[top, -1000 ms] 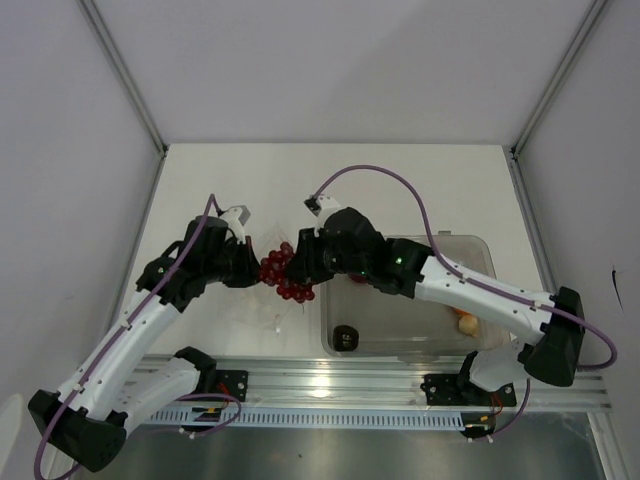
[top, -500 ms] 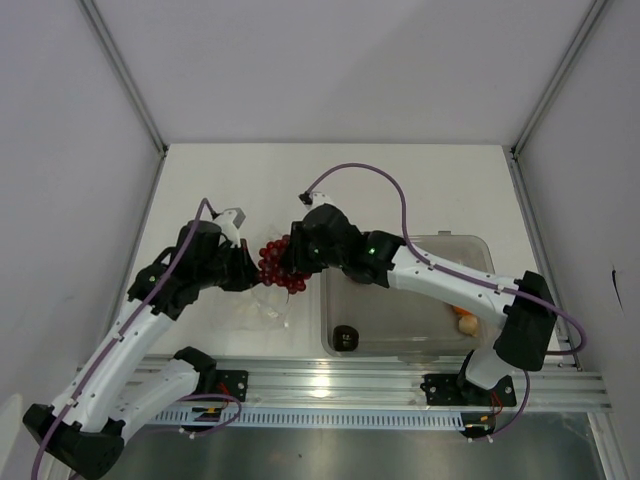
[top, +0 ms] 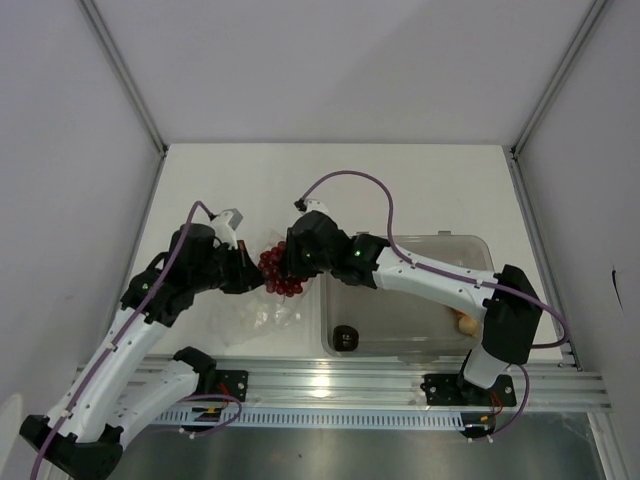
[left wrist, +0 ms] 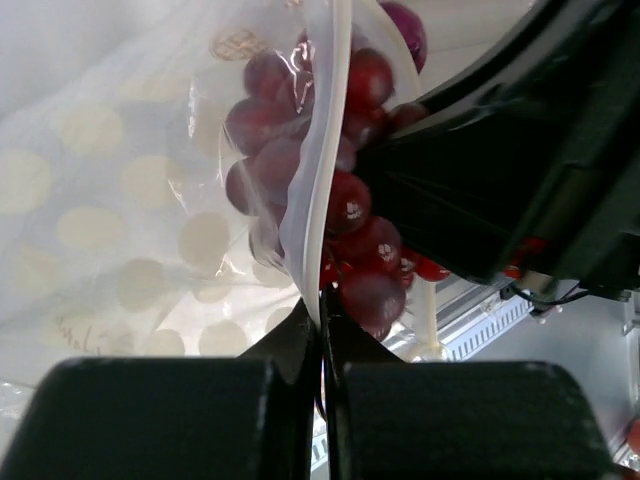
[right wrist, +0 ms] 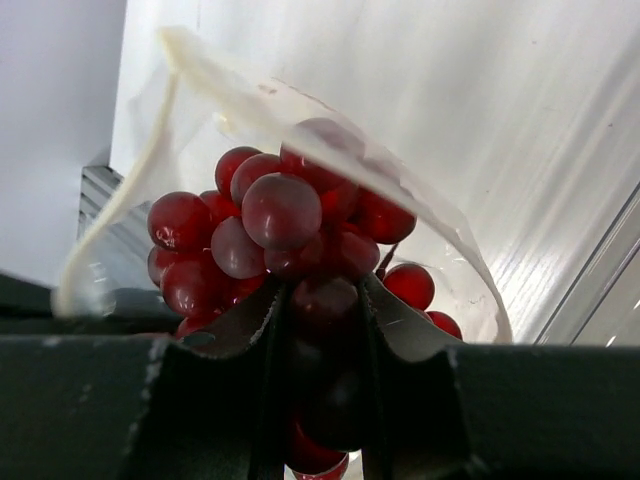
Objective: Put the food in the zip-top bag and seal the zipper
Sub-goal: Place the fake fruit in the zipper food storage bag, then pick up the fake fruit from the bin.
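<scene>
Grape bunch at the bag mouth
Top view: it sits between left gripper and right gripper, left of the tub, with the zip-top bag spreading nearer. Left wrist: jaws pinched shut on the zipper. Right wrist: jaws clamp the grape bunch, looks partly inside the mouth.

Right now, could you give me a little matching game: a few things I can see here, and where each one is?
Things:
1. grape bunch
2. zipper
3. blackish lump

Places:
A. lying in the near left corner of the clear tub
B. pinched in the left gripper
C. held by the right gripper at the mouth of the zip-top bag

Pairs: 1-C, 2-B, 3-A
</scene>
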`<state>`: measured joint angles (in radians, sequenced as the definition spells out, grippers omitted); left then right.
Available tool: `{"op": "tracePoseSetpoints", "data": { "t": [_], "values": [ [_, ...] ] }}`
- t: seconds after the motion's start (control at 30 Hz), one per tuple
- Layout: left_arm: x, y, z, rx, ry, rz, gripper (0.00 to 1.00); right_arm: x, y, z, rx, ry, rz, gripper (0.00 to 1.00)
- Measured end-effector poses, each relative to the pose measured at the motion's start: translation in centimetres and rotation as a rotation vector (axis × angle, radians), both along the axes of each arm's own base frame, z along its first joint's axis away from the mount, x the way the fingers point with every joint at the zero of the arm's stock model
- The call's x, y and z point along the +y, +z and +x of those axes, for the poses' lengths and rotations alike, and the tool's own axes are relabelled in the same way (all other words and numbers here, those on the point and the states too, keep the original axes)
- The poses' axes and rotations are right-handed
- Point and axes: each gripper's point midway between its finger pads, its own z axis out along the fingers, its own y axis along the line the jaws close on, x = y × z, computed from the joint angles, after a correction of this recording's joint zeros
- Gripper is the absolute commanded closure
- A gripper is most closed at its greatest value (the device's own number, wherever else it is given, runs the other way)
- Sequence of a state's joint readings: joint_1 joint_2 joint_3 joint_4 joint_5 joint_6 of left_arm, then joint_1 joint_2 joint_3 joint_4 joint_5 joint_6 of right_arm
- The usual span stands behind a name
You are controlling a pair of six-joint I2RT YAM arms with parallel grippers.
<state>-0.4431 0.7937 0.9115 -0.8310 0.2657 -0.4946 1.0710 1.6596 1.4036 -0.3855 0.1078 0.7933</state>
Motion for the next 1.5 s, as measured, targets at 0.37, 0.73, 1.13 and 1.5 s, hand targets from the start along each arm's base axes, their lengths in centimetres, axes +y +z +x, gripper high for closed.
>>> {"op": "tracePoseSetpoints", "data": {
  "t": [0.37, 0.73, 1.13, 1.5],
  "values": [
    [-0.4, 2.9, 0.0, -0.087, 0.006, -0.082, 0.99, 0.0, -1.1, -0.4, -0.023, 0.010, -0.050, 0.68],
    [-1.0, 2.9, -0.2, -0.061, -0.005, -0.108, 0.99, 0.5, -1.6, -0.9, -0.052, 0.066, -0.082, 0.20],
    [-1.0, 2.7, 0.0, -0.065, -0.002, -0.107, 0.99, -3.2, 4.1, -1.7, -0.158, 0.030, -0.018, 0.20],
    [-1.0, 1.3, 0.0, -0.039, -0.002, -0.096, 1.00, -14.2, 3.5, -1.0, -0.182, -0.176, -0.065, 0.13]
  ]
}}
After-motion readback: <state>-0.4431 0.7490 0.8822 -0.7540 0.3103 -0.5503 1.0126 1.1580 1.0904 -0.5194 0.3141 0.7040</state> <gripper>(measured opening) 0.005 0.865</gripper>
